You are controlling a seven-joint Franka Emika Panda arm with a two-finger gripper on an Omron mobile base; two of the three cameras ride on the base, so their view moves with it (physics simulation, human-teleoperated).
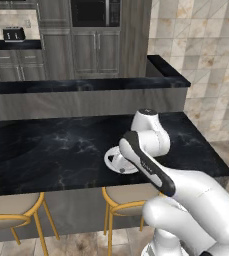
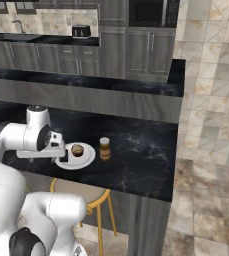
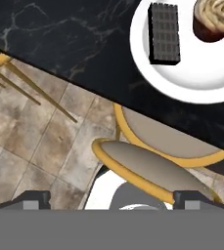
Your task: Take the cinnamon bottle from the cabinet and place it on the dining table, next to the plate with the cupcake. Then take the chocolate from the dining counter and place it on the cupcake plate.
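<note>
The chocolate point(image 3: 163, 33) lay flat on the white plate point(image 3: 201, 80), just beside the cupcake point(image 3: 216, 18), and nothing gripped it. The cinnamon bottle point(image 2: 104, 148) stood upright on the black marble dining table point(image 2: 141, 155), just to the right of the plate. The gripper point(image 3: 111, 199) hung back over the table's near edge, its jaws spread wide and empty. Below that edge stood a stool point(image 3: 152, 151) with a tan seat and yellow legs on a stone-tiled floor point(image 3: 40, 141). Beyond the table ran a raised dark counter point(image 2: 86, 82), then grey cabinets point(image 2: 111, 60), a toaster point(image 2: 80, 31) and a wall oven point(image 2: 151, 12).
</note>
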